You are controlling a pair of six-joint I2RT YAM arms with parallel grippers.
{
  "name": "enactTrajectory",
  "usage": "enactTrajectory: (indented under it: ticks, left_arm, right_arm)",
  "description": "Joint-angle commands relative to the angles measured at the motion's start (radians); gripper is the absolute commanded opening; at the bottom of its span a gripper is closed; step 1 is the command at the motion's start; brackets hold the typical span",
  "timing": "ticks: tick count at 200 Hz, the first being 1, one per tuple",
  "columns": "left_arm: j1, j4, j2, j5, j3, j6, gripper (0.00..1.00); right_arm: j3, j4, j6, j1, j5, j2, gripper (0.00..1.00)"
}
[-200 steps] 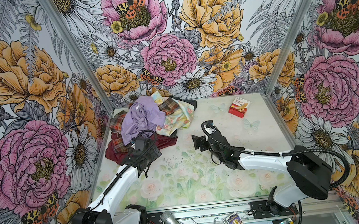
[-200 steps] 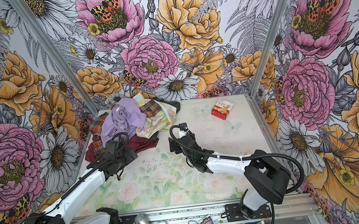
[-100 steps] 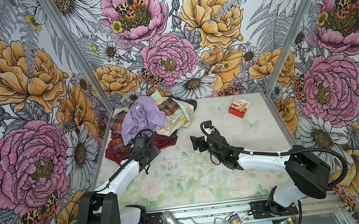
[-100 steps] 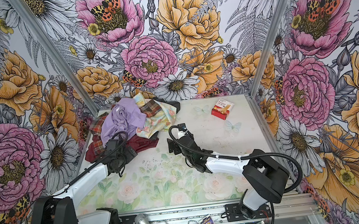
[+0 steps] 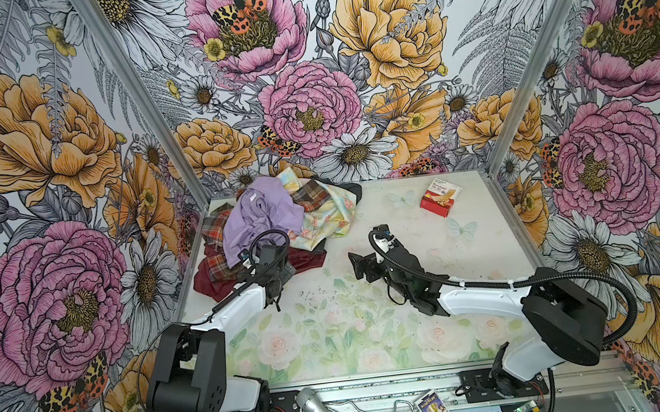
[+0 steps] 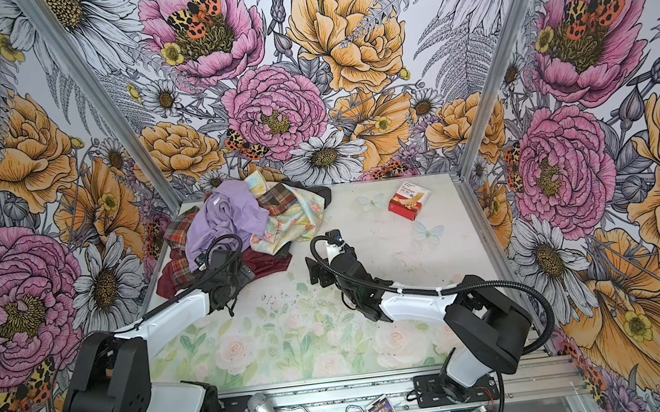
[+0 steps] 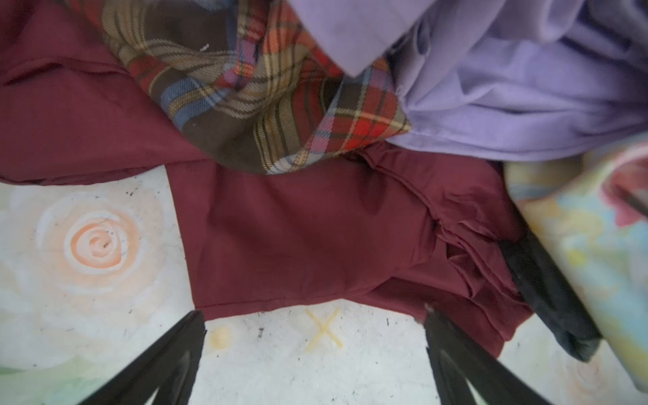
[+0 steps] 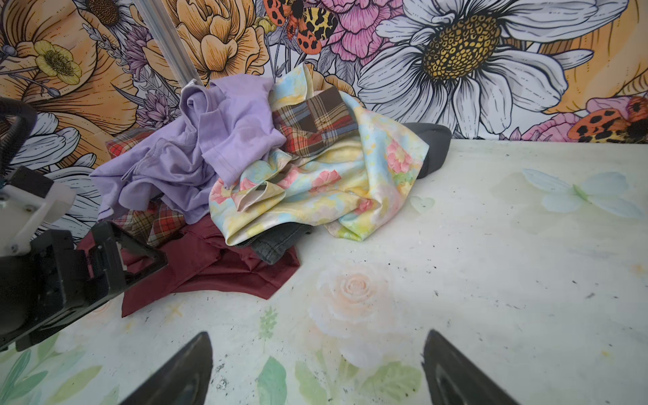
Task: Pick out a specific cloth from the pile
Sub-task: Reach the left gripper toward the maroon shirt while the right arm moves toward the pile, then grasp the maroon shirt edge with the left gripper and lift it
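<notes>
A: Pile (image 5: pixel 275 221), position?
B: Far left corner of the tabletop (image 5: pixel 334 340). Lavender garment (image 6: pixel 217 223) on top, plaid cloth (image 7: pixel 266 105) under it, pastel floral cloth (image 8: pixel 315 186) draped toward the middle. A black cloth (image 8: pixel 433 143) pokes out along the far edge.

A: And the cloth (image 7: pixel 308 238)?
B: Bottom layer. Plain maroon, lying on the tabletop and spreading out from under the plaid and lavender toward the front edge. One hem and some gathered folds show in the left wrist view. A dark grey fabric (image 8: pixel 277 245) lies over it, beneath the floral.

A: Left end effector (image 7: pixel 314 319)?
B: Low at the front side of the pile, jaws wide apart, nothing between them. Both fingertips (image 7: pixel 441 336) sit right at the maroon hem, and one overlaps a corner of it. Touching or just above, cannot tell.

A: Right end effector (image 8: pixel 317 335)?
B: Near the middle of the tabletop, facing the pile, well apart from it. Jaws wide apart, empty, bare tabletop beneath.

A: Anything else?
B: Small red box (image 5: pixel 440 199) toward the far right corner, well apart from both arms.
</notes>
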Motion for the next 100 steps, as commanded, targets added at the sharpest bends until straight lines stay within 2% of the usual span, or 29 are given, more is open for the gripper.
enactTrajectory:
  ticks: [1,59,100]
  left_arm:
    - [-0.039,0.034,0.032,-0.142,0.033,-0.087,0.99]
    - [-0.078,0.051,0.167,-0.223,0.108,-0.156,0.99]
    - [-0.077,0.05,0.289,-0.206,0.177,-0.154,0.99]
  right_arm:
    - [-0.027,0.073,-0.025,0.004,-0.018,-0.026,0.95]
    - [-0.113,0.181,-0.044,-0.006,-0.039,-0.069,0.97]
    - [-0.152,0.192,-0.051,-0.023,-0.033,-0.107,0.97]
